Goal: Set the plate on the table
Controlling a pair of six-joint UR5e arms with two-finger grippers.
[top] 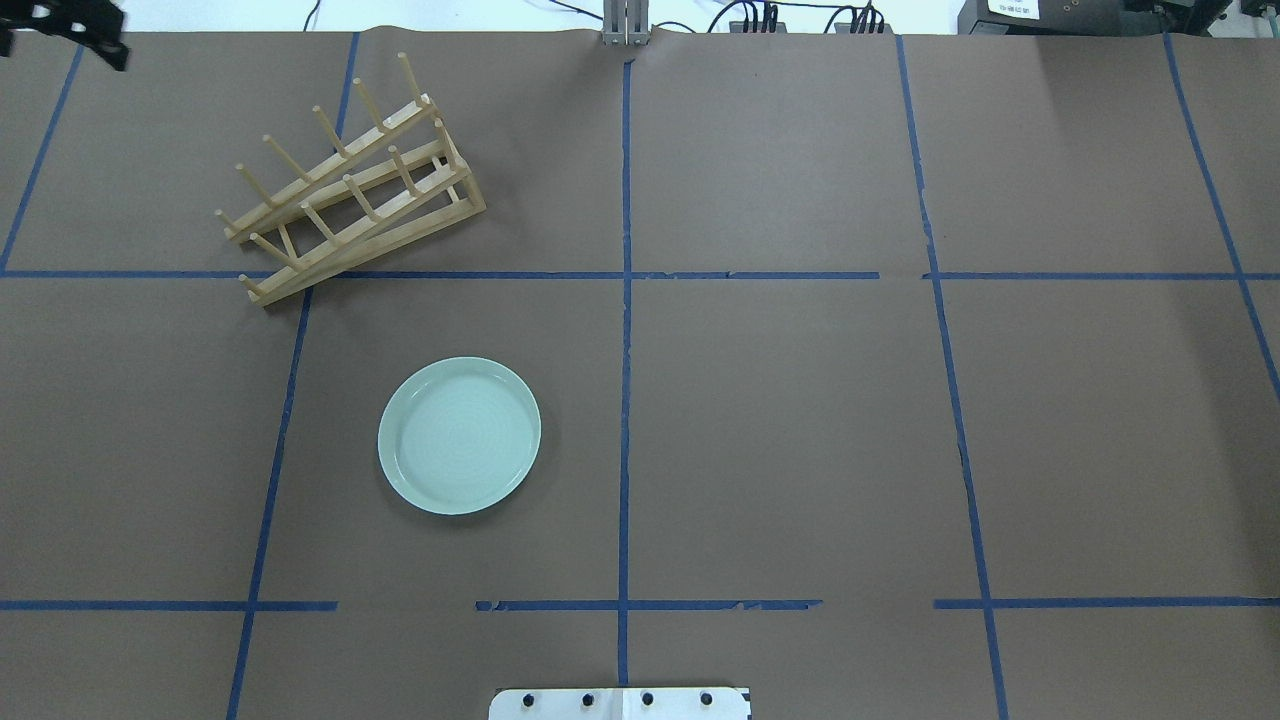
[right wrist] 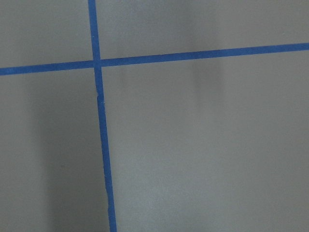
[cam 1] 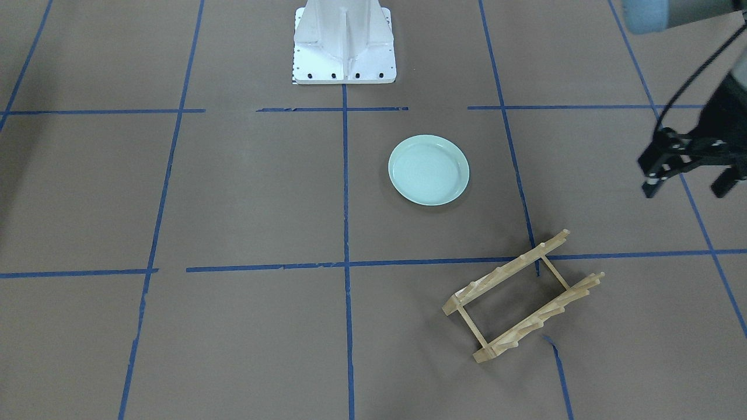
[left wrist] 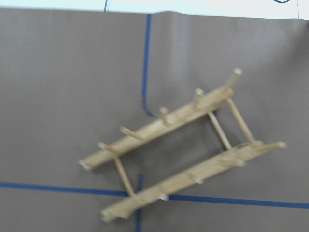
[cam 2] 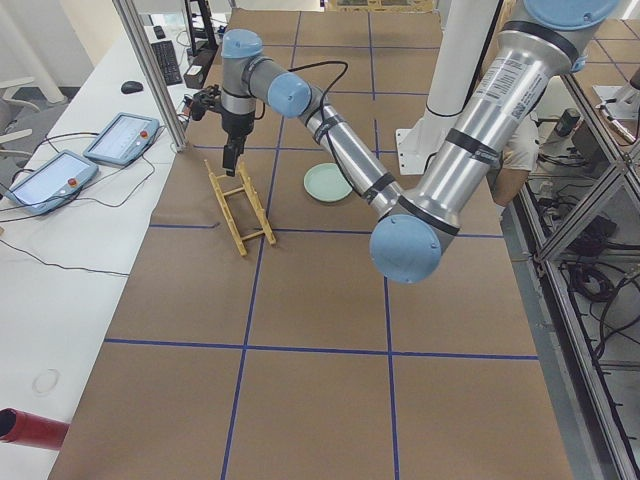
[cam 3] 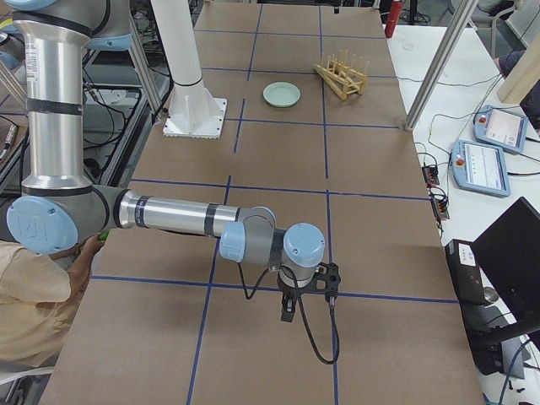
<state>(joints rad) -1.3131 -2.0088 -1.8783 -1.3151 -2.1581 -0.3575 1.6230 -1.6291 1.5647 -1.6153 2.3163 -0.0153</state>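
The plate [cam 1: 429, 170] lies flat on the table [cam 1: 245, 192], alone, between the white base [cam 1: 344, 41] and the wooden rack [cam 1: 523, 296]. The left gripper [cam 1: 684, 188] hangs in the air near the rack, spread wide and holding nothing. The right gripper [cam 3: 288, 308] is far off at the other end, and it is spread wide.

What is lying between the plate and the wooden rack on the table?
No object stands there. Between the plate and the wooden rack the overhead view shows only bare table, crossed by one blue tape line.
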